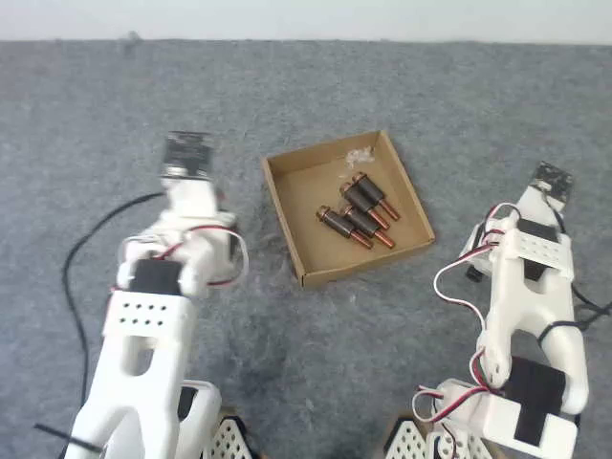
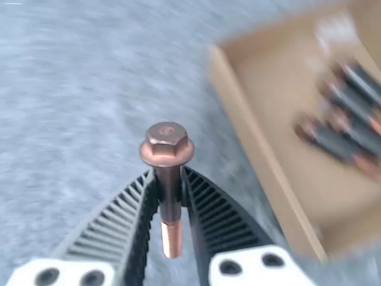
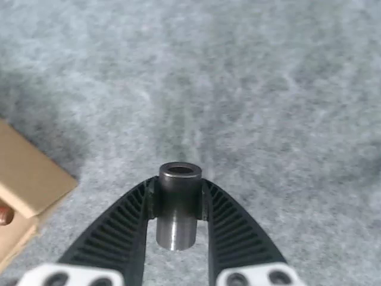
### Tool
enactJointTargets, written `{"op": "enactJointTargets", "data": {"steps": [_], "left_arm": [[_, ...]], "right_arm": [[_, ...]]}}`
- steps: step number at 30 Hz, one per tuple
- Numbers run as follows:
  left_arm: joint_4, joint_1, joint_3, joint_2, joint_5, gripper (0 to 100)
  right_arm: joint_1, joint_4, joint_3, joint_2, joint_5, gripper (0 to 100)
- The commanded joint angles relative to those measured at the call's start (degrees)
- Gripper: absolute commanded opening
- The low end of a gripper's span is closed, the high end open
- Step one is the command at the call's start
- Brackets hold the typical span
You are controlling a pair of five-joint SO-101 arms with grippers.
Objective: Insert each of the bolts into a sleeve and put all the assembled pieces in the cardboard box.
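Note:
My left gripper (image 2: 168, 179) is shut on the shank of a copper bolt (image 2: 167, 156), whose hex head sticks out past the fingertips. It hangs over the grey carpet beside the cardboard box (image 2: 262, 155). My right gripper (image 3: 178, 193) is shut on a dark metal sleeve (image 3: 178, 202), with the open bore facing outward. In the high view the left arm (image 1: 186, 206) is left of the box (image 1: 287, 215) and the right arm (image 1: 531, 253) is to its right. Four assembled bolt-and-sleeve pieces (image 1: 359, 215) lie inside the box.
Grey carpet (image 1: 316, 86) covers the table all around. A corner of the box (image 3: 27, 179) lies close to my right gripper. A black cable (image 1: 81, 253) runs along the left arm's outer side.

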Motion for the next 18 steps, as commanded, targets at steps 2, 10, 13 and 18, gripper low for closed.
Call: {"op": "enactJointTargets", "data": {"steps": [2, 10, 13, 18], "left_arm": [[-12.48, -7.47, 3.38, -2.29, 7.65, 1], [-36.48, -8.26, 14.11, -2.20, 17.05, 1], [-37.54, -8.26, 14.20, -1.05, 17.14, 1], [-39.30, -8.70, 8.75, 11.34, 17.14, 1]], "right_arm": [[-3.21, -0.92, -1.58, -0.22, 0.97, 0.9], [-8.66, -0.92, -1.32, -0.22, 0.97, 0.9], [-8.48, -0.92, -1.32, -0.22, 0.97, 0.9], [-6.11, -4.26, -3.69, -0.84, 0.88, 0.7]]}}
